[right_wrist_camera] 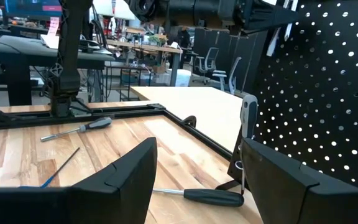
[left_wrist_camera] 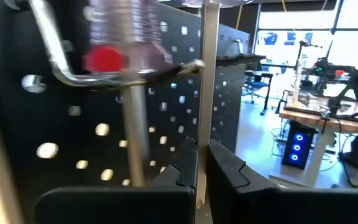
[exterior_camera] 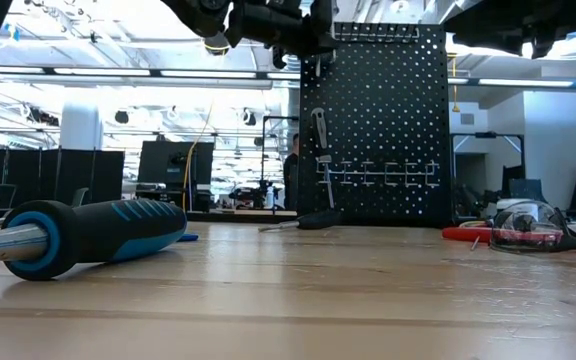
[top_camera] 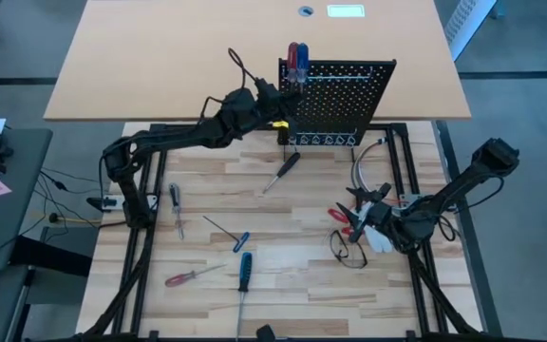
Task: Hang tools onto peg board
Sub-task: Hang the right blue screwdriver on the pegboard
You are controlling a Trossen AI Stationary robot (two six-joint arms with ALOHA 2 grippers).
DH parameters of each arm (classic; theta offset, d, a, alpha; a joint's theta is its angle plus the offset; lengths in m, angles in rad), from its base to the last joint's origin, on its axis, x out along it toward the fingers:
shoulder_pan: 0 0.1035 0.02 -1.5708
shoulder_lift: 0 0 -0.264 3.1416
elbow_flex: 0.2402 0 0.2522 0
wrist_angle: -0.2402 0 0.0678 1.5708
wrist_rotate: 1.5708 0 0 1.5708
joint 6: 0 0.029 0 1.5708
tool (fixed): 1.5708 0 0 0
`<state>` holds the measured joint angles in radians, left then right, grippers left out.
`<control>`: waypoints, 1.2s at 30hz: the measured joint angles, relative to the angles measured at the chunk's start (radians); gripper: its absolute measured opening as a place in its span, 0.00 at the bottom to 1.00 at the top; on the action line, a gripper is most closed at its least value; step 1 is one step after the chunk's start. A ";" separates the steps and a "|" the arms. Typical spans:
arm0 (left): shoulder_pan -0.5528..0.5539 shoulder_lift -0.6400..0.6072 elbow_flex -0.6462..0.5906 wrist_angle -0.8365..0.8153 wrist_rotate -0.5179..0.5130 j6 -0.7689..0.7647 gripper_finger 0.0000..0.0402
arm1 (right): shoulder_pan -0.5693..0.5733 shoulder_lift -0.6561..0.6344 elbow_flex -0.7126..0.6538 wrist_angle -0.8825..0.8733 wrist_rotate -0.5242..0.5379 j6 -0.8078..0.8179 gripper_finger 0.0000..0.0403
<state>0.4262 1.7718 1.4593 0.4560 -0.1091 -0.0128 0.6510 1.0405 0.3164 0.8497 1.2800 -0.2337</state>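
From above, the left arm reaches across the desk [top_camera: 283, 285] to the far side, its left end effector [top_camera: 275, 103] at the upper left corner of the black peg board [top_camera: 345, 100], where a red-handled and a blue-handled screwdriver [top_camera: 295, 63] already stand side by side at the board's top edge. The remaining tools lie on the desk: a black-handled screwdriver [top_camera: 283, 171] just in front of the board, a dark-handled one [top_camera: 175, 204] at the left, a thin blue-tipped one [top_camera: 231, 235] near the middle, a red-handled one [top_camera: 186, 277] and a blue-and-black-handled one [top_camera: 243, 275] toward the near edge, and red-handled pliers [top_camera: 342, 220] at the right. The right end effector [top_camera: 373, 228] hovers well above the desk by the pliers and a pair of safety glasses [top_camera: 349, 255]. In the low view the blue-and-black handle [exterior_camera: 88, 235] fills the near left, the peg board [exterior_camera: 388, 120] stands upright behind, and the glasses [exterior_camera: 533, 228] sit at the right. In the left wrist view the left end effector [left_wrist_camera: 202, 177] is closed, with a thin steel shaft [left_wrist_camera: 209, 93] running up from between its fingers beside a wire hook on the board. In the right wrist view the right end effector [right_wrist_camera: 194, 174] stands partly open and holds nothing, with the black-handled screwdriver [right_wrist_camera: 213, 197] lying on the desk beyond it.
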 joint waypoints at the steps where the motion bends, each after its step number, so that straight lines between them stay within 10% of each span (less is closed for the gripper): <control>1: -0.005 0.000 0.000 0.002 0.000 0.002 0.01 | -0.001 0.000 0.000 0.000 0.000 0.000 0.59; 36: 0.023 0.007 0.000 0.007 0.103 -0.003 0.01 | -0.018 0.000 0.000 0.002 -0.004 0.010 0.59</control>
<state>0.4496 1.7786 1.4593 0.4632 -0.0059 -0.0154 0.6327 1.0406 0.3164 0.8515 1.2765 -0.2240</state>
